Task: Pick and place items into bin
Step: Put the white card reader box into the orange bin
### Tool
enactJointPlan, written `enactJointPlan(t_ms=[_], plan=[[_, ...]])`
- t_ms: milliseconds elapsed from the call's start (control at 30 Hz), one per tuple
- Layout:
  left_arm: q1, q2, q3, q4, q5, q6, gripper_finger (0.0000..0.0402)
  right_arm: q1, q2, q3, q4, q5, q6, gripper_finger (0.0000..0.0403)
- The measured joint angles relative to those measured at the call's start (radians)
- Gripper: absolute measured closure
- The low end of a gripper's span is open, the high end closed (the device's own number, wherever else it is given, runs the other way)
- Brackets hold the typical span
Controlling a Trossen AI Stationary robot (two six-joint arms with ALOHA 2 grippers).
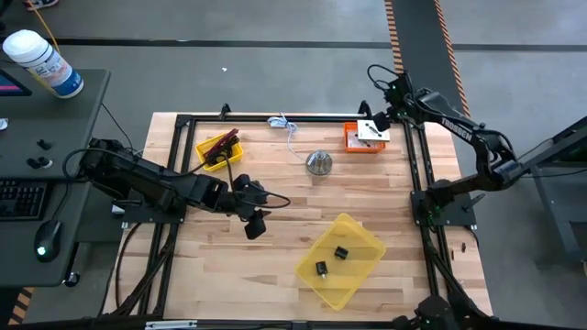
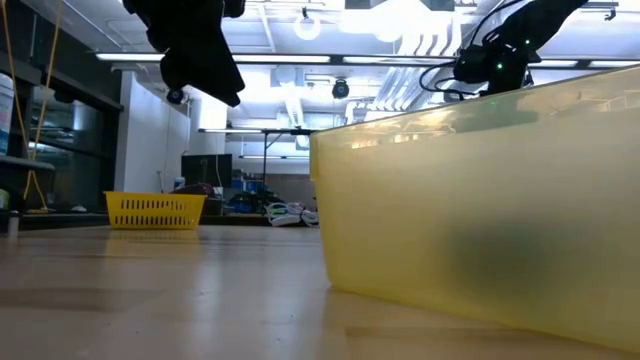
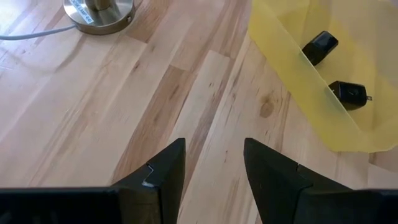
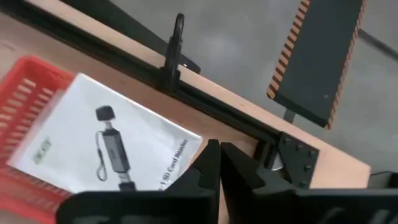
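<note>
From my station the high camera shows a light wooden table [image 1: 275, 266] with plank grain, edged by a black metal frame [image 1: 415, 165]. Around it lies a grey concrete floor [image 1: 229, 23] crossed by dark seams. An orange-and-black hazard strip [image 1: 396, 32] runs beside a dark mat at the far side. On the left stands a dark desk [image 1: 55, 119] carrying a keyboard [image 1: 20, 197], a mouse [image 1: 48, 238] with a green light, and a white canister [image 1: 41, 60]. The low camera looks into a workshop: bright ceiling lights [image 2: 400, 20], exposed pipework, dark shelving [image 2: 205, 170] with clutter beyond the table. I can't make out any windows.
</note>
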Motion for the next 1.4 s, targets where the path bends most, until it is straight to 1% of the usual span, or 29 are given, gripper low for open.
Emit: enactJointPlan(t_ms=[200,267,333,467,600,833,1033,1233,1400], plan=[[0.000,0.000,0.000,0.039,-0.034,0.001,0.0252,-0.001,0.038,0.000,0.006,-0.021,0.163,0.0402],[0.000,0.000,0.000,0.051,-0.043,0.007,0.0252,-0.001,0.067,0.000,-0.010,-0.064,0.207,0.0402],[0.000,0.000,0.000,0.051,-0.051,0.012,0.0252,0.002,0.091,0.000,-0.015,-0.113,0.218,0.0402],[0.000,0.000,0.000,0.049,-0.051,0.043,0.0252,0.028,0.099,0.000,-0.004,-0.130,0.220,0.0402],[0.000,0.000,0.000,0.048,-0.051,0.084,0.0252,0.048,0.099,0.000,-0.002,-0.244,0.209,0.0402],[0.000,0.000,0.000,0.049,-0.050,0.148,0.0252,0.141,0.107,0.000,0.035,-0.231,0.225,0.0402],[0.000,0.000,0.000,0.056,-0.050,0.158,0.0252,0.185,0.192,0.000,0.039,-0.220,0.226,0.0403],[0.001,0.000,0.000,0.081,-0.058,0.098,0.0252,0.212,0.227,0.000,0.104,-0.277,0.220,0.0403],[0.001,0.000,0.000,0.102,-0.096,0.075,0.0252,0.207,0.227,0.000,0.106,-0.271,0.212,0.0403]])
